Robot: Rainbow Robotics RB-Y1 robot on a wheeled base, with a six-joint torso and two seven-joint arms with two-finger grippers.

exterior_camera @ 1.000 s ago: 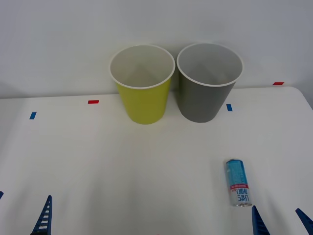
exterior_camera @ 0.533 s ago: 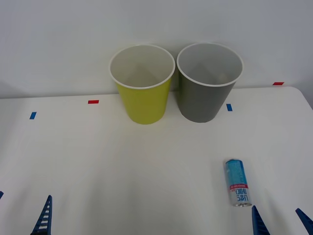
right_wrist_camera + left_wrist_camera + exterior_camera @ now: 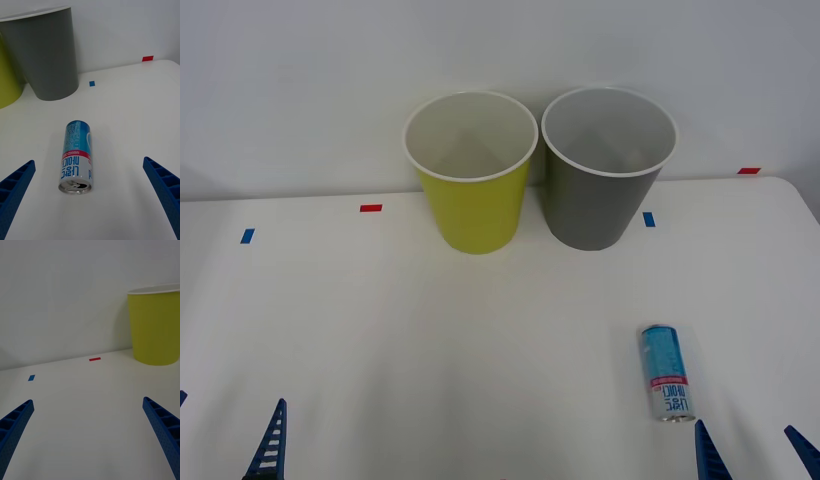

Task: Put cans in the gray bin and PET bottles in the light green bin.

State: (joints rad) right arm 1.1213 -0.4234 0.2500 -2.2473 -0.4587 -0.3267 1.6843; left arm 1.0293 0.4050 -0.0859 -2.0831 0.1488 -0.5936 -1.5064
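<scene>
A slim can (image 3: 666, 372) (image 3: 77, 155), light blue on its far half and white with blue lettering on its near half, lies on its side on the white table at the near right. Its silver end faces me. At the back of the table stand the light green bin (image 3: 472, 172) (image 3: 155, 328) and, to its right, the gray bin (image 3: 607, 168) (image 3: 45, 54), both upright with nothing showing inside. My right gripper (image 3: 752, 455) (image 3: 90, 202) is open at the near edge, just short of the can. My left gripper (image 3: 225, 440) (image 3: 88, 435) is open at the near left, holding nothing.
Small red and blue tape marks (image 3: 370, 208) (image 3: 648, 219) lie along the back of the table. A plain white wall rises behind the bins. The table's right edge runs well to the right of the can.
</scene>
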